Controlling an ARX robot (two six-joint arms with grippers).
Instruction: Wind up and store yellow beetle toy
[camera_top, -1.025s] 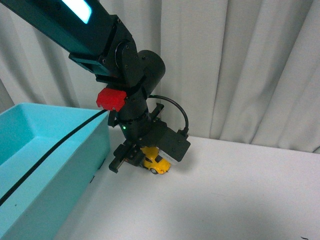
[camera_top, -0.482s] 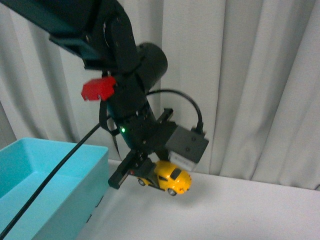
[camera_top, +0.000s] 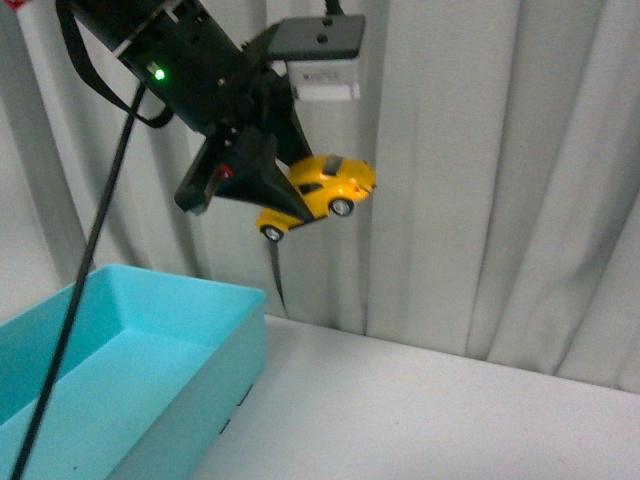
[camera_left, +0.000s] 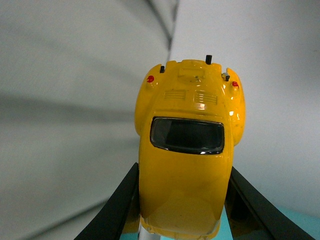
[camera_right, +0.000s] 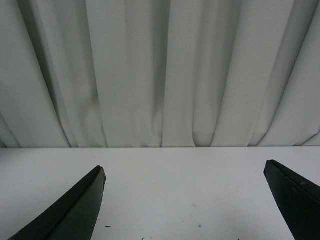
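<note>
High above the table (camera_top: 420, 410), left pincer (camera_top: 278, 200) clamps yellow beetle toy (camera_top: 325, 185) by its flanks, rear end protruding. Height judged to clear the turquoise bin (camera_top: 215, 390) wall below for storing. Right pincer (camera_right: 183, 167) gapes, empty.

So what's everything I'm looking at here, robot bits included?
yellow beetle toy: 1, yellow, held in the air in front of the curtain
bin: 1, turquoise, low at the left
table: 1, white, beside the bin
curtain: 1, pale grey, behind the table
cable: 1, black, running down across the bin
left gripper: 1, black, shut on the toy
right gripper: 1, black, open above the table
</note>
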